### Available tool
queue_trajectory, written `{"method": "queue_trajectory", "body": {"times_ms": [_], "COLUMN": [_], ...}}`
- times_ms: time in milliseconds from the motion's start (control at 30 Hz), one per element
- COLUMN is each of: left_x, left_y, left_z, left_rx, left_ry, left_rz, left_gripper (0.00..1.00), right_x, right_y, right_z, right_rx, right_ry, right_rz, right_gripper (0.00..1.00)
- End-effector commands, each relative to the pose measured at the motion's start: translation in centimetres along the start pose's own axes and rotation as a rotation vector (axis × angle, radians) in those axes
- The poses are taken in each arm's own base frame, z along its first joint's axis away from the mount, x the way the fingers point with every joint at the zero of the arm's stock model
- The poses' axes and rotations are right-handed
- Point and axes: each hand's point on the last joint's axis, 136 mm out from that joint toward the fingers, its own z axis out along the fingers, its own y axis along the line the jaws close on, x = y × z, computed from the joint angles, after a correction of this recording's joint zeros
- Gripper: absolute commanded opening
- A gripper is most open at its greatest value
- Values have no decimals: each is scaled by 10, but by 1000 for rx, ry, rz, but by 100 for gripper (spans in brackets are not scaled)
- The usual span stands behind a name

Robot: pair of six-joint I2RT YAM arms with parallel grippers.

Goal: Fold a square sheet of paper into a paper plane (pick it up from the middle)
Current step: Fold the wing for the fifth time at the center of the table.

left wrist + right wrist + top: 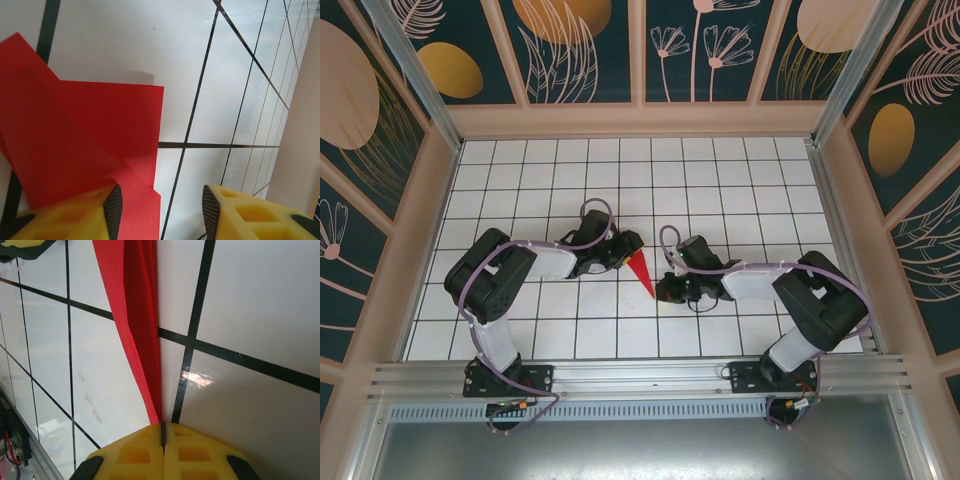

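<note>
One folded red paper (638, 268) lies near the middle of the white gridded worktop (540, 170), between two arms: left arm (495, 275) and right arm (810, 300), each bent inward toward it. From above the paper reads as a single narrow wedge. Its broad end lies under the left fingers (617, 251) and its sharp tip points toward the near edge, reaching the right fingers (672, 290).

Left wrist view: the two left fingers (95, 215) are yellow with black pads and stand partway apart, with bare tile showing in the gap. One finger sits over the paper (90, 125) and the other over white tile; nothing is clamped between them. At least two overlapping red layers are visible: a lower layer with a straight vertical edge, and a slanting flap across it.

Right wrist view: the two right fingers (190, 455) are pressed fully together, leaving one thin dark seam. The paper (137, 315) runs down as one long tapering strip with a lengthwise crease, beside a black grid line. Its tip ends exactly at that seam; whether the tip is pinched or merely touches the fingertips cannot be told.

Patterned panels (580, 50) enclose the worktop on three sides.
</note>
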Motion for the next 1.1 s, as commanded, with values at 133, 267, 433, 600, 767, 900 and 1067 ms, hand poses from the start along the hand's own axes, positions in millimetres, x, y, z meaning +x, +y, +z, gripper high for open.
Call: {"method": "queue_trajectory", "body": {"times_ms": [133,267,433,600,767,900,1067], "left_x": [5,5,6,6,7,7,7], "left_y": [36,37,38,38,39,39,39], "left_z": [10,10,11,10,11,10,10], "left_rx": [-115,-118,-121,-124,-126,-125,-128], "left_ry": [17,19,23,22,27,28,27], "left_rz": [-6,-6,-7,-4,-5,-5,-5], "left_gripper": [49,49,49,49,49,49,49], "right_x": [42,14,-19,-35,-53,-56,-46], "right_y": [-47,-19,19,58,65,59,44], "right_z": [1,-18,-37,-38,-20,-2,13], "right_rx": [178,113,0,-169,-189,-189,-191], "right_ry": [142,34,-71,-83,-59,-10,42], "right_rz": [133,76,15,-15,20,56,109], "right_gripper": [4,8,9,10,9,9,9]}}
